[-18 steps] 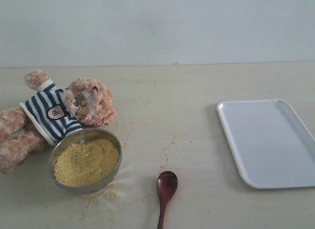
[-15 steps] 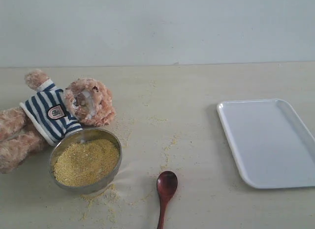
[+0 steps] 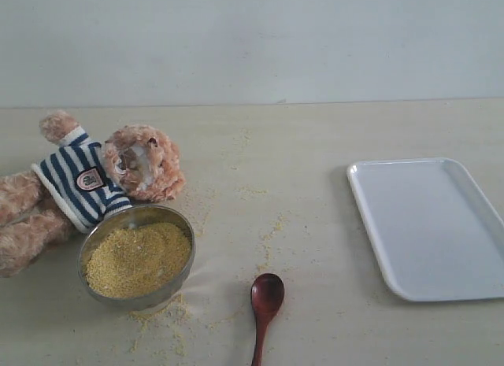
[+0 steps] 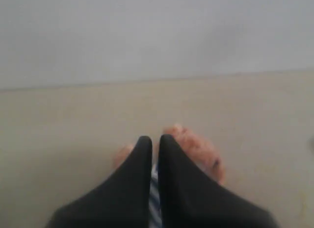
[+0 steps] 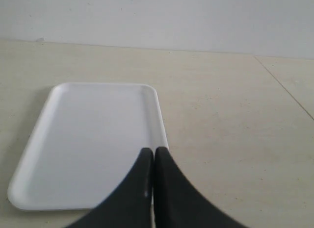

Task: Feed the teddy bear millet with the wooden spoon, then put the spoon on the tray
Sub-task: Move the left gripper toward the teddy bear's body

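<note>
The teddy bear (image 3: pixel 94 181) lies on its back at the left of the table in its striped shirt. Against it stands a metal bowl (image 3: pixel 179 268) heaped with millet (image 3: pixel 138 258). The dark wooden spoon (image 3: pixel 265 303) rests on the table near the front edge, its handle running out of the picture. The white tray (image 3: pixel 433 224) lies at the right with nothing on it. Neither gripper shows in the exterior view. My left gripper (image 4: pixel 154 139) is shut and holds nothing, above the blurred teddy bear (image 4: pixel 196 149). My right gripper (image 5: pixel 154 152) is shut, holding nothing, short of the tray (image 5: pixel 88 139).
Loose millet grains (image 3: pixel 169 315) are scattered on the table around the bowl and toward the middle. A pale wall (image 3: pixel 252 43) closes off the table's far edge.
</note>
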Robot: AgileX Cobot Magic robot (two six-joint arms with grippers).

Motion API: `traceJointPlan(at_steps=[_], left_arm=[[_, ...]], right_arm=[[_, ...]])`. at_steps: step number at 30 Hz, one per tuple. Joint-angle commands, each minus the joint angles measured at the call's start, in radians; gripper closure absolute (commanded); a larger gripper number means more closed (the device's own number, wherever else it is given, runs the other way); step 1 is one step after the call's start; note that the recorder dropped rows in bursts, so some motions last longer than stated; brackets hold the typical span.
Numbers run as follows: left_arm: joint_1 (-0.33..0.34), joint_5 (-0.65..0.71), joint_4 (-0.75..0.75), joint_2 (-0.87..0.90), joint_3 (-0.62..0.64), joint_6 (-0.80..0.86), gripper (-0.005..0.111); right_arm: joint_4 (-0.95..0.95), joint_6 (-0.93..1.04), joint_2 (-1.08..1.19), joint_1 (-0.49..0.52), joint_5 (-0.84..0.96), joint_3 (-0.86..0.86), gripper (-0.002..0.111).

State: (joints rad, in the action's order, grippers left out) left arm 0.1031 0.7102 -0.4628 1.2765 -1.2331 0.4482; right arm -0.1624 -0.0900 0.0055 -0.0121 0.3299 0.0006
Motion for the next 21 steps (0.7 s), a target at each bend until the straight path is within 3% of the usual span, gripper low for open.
traceJointPlan(at_steps=[1, 4, 7, 10, 13, 16, 21], left_arm=[[0.077, 0.309, 0.303, 0.155, -0.199, -0.161, 0.102], [0.074, 0.365, 0.3, 0.198, -0.197, 0.045, 0.102], [0.067, 0.424, 0.189, 0.231, -0.195, 0.291, 0.102], [0.067, 0.375, 0.046, 0.282, -0.195, 0.479, 0.102], [0.067, 0.291, 0.041, 0.328, -0.195, 0.649, 0.102], [0.067, 0.23, 0.041, 0.366, -0.195, 0.67, 0.102], [0.067, 0.267, 0.041, 0.387, -0.195, 0.662, 0.102]], right_arm=[[-0.001, -0.001, -0.005, 0.003, -0.007, -0.001, 0.108], [-0.001, -0.001, -0.005, 0.003, -0.007, -0.001, 0.108], [-0.001, -0.001, -0.005, 0.003, -0.007, -0.001, 0.108], [-0.001, -0.001, -0.005, 0.003, -0.007, -0.001, 0.108], [-0.001, -0.001, -0.005, 0.003, -0.007, -0.001, 0.108], [-0.001, -0.001, -0.005, 0.003, -0.007, -0.001, 0.108], [-0.001, -0.001, -0.005, 0.003, -0.007, -0.001, 0.108]])
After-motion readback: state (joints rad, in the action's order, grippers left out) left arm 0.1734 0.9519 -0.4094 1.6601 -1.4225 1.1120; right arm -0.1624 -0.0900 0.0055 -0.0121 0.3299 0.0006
